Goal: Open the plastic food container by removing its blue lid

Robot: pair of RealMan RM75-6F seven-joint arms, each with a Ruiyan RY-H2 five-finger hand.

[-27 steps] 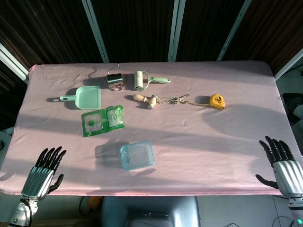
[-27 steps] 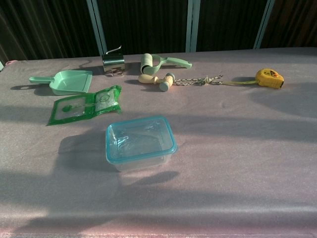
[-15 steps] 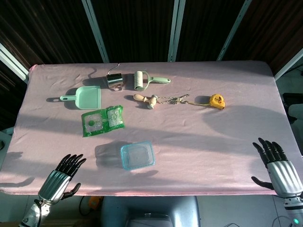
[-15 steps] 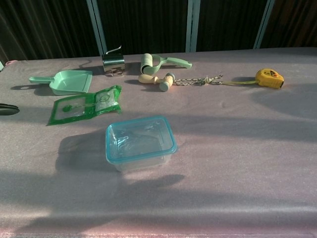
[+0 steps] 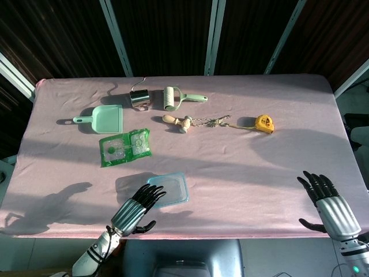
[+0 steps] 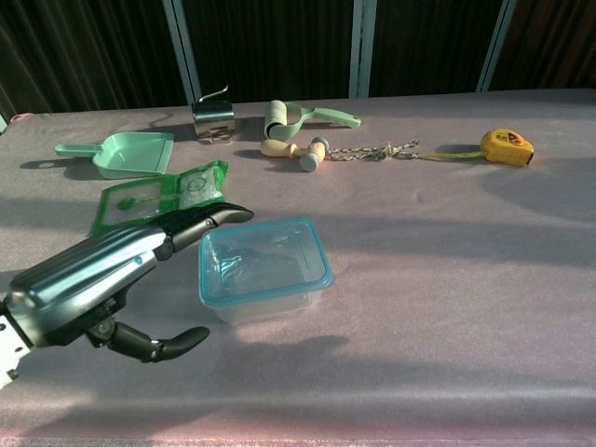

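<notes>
The clear plastic food container (image 5: 171,188) (image 6: 264,271) with its blue-rimmed lid (image 6: 264,259) on top sits near the table's front edge, left of centre. My left hand (image 5: 137,208) (image 6: 102,277) hovers just left of it, fingers spread and stretched toward the lid's left edge, thumb hanging below, holding nothing. In the head view the fingertips overlap the container's near-left corner. My right hand (image 5: 326,202) is open at the front right edge of the table, far from the container, and does not show in the chest view.
A green plastic packet (image 5: 124,147) (image 6: 158,197) lies just behind the left hand. Further back are a mint dustpan (image 5: 101,118), a metal cup (image 5: 139,97), a lint roller (image 5: 173,98), a wooden-handled rope (image 5: 190,122) and a yellow tape measure (image 5: 264,123). Pink cloth (image 5: 230,167) covers the table.
My left hand has swept right from the table's front left corner to the container's left side. My right hand has drifted slightly left and toward the table.
</notes>
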